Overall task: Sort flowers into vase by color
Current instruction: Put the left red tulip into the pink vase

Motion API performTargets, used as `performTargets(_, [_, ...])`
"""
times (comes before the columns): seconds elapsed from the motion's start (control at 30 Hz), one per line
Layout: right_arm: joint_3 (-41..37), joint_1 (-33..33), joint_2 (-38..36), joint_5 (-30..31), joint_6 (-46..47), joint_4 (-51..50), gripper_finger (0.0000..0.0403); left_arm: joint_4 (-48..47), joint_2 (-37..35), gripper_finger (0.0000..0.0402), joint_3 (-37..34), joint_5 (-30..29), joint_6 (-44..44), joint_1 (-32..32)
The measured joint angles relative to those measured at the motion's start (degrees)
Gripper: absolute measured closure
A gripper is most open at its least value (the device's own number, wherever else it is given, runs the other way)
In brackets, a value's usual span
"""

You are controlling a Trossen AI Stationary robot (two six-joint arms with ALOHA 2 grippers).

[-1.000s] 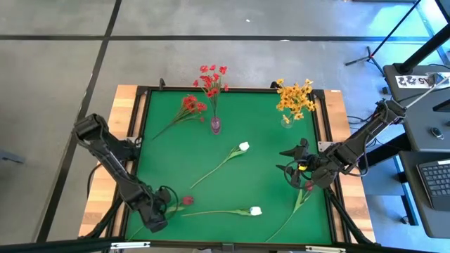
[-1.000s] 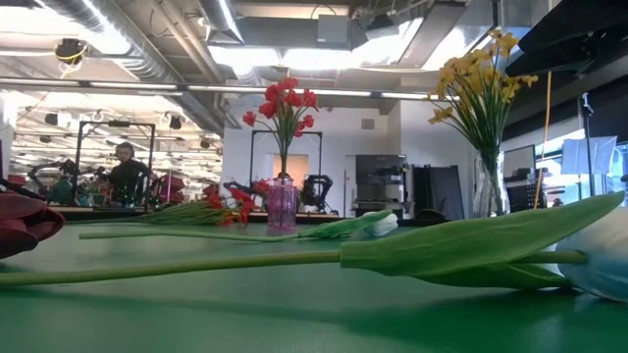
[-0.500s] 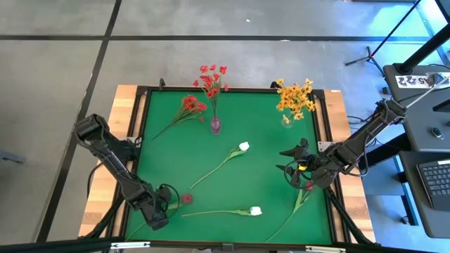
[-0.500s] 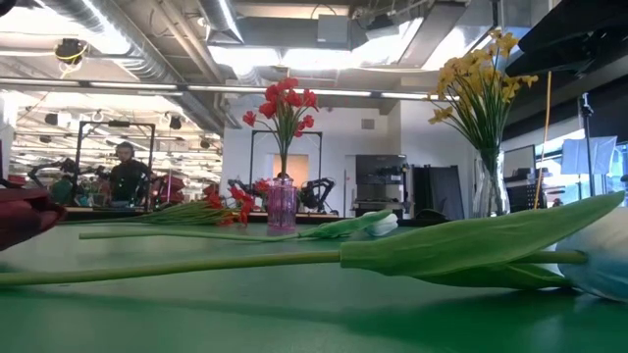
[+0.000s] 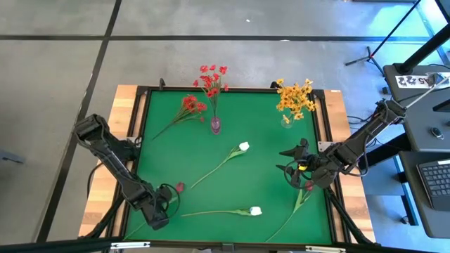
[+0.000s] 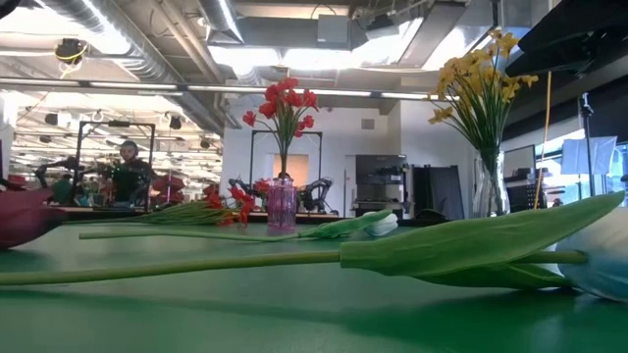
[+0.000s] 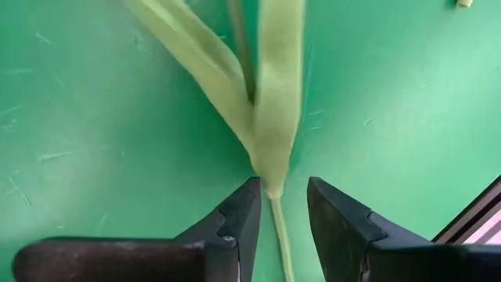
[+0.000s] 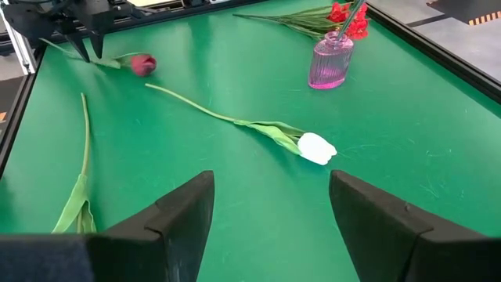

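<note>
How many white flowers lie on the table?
2. One white flower lies near the table's middle, below the pink vase. The other lies near the front edge, between the two arms. None seems hidden.

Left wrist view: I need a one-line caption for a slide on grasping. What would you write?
Left gripper straddling the thin green stem of a flower just below its leaves, over the green mat.

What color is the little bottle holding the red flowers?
The bottle is see-through pink-purple. It shows best in the right wrist view.
</note>
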Motion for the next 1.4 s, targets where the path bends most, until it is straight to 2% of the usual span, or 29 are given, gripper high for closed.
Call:
performTargets(0.3, [0.00,0.00,0.00,-0.05,0.69,-0.03,0.0150,-0.12,4.67,0.0300,0.46,3.40,-0.21,0.52])
performTargets(0.57, [0.00,0.00,0.00,-0.05,0.70,-0.14,0.0150,0.16,5.13,0.0305,0.37,6.15,-0.41,2.68])
performTargets(0.67, [0.00,0.00,0.00,-0.06,0.70,-0.14,0.0150,-0.15,5.20,0.0324,0.30,6.57,-0.21,3.47])
performTargets(0.83, [0.00,0.00,0.00,-0.07,0.70,-0.17,0.0150,-0.67,5.07,0.0386,0.15,6.61,0.06,4.55])
performTargets(1.07, [0.00,0.00,-0.01,-0.03,0.70,-0.20,0.0150,-0.64,4.33,0.0398,-0.02,6.05,2.51,7.06])
performTargets(1.17, [0.00,0.00,-0.02,-0.06,0.70,-0.38,0.0150,-1.36,2.15,0.0399,-0.19,2.57,2.67,7.94])
performTargets(1.3, [0.00,0.00,-0.02,-0.07,0.69,-0.48,0.0150,-1.99,-3.05,0.0400,-0.37,-12.02,3.34,9.17])
performTargets(1.4, [0.02,0.00,-0.02,-0.09,0.76,-0.51,0.0150,-1.96,-7.70,0.0401,-0.26,-17.13,5.64,9.51])
